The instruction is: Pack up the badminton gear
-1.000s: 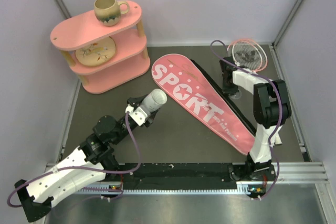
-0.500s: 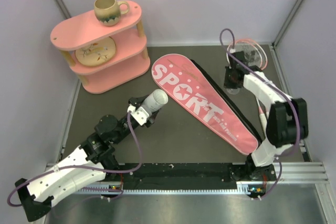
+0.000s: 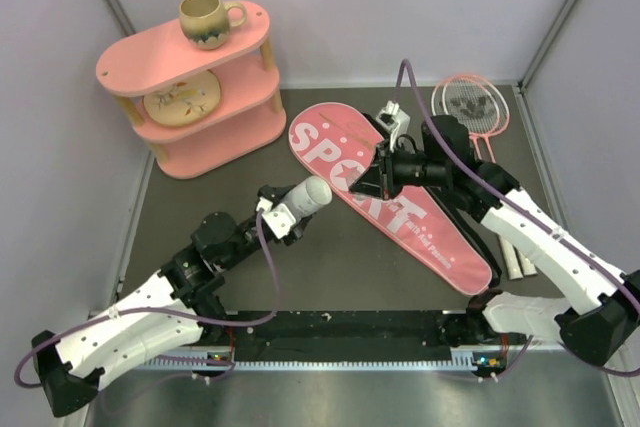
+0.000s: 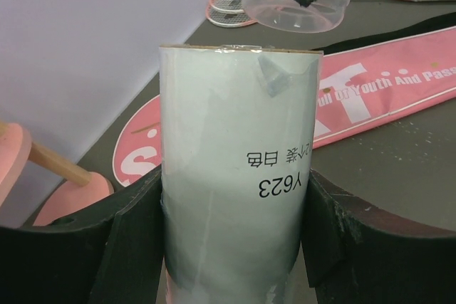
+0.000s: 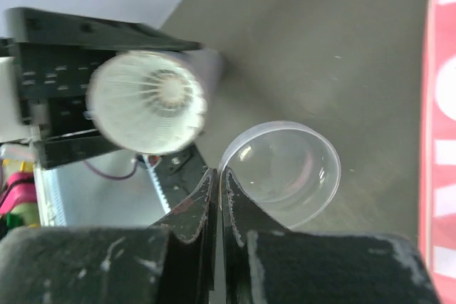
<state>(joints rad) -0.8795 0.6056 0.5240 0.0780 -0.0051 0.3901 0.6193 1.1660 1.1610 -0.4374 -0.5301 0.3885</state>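
My left gripper (image 3: 278,215) is shut on the long white tube (image 3: 302,195), holding it tilted up toward the bag; it fills the left wrist view (image 4: 235,197). White shuttlecock feathers (image 5: 149,97) show in the tube's open end. My right gripper (image 3: 370,175) is shut on the rim of a clear round cap (image 5: 281,172), held over the bag a short way from the tube's mouth. The cap also shows in the left wrist view (image 4: 292,1). The pink SPORT bag (image 3: 420,227) lies diagonally mid-table. Two pink rackets (image 3: 470,105) lie at the back right.
A pink three-tier shelf (image 3: 190,137) stands at the back left with a brown mug (image 3: 208,19) on top and a plate on its middle tier. The racket handles (image 3: 515,259) run along the right side past the bag. Grey walls close in the table.
My right arm has swung from the rackets at the back right to over the bag, bringing the clear cap near the tube's mouth. My left gripper has shifted the tube slightly right.
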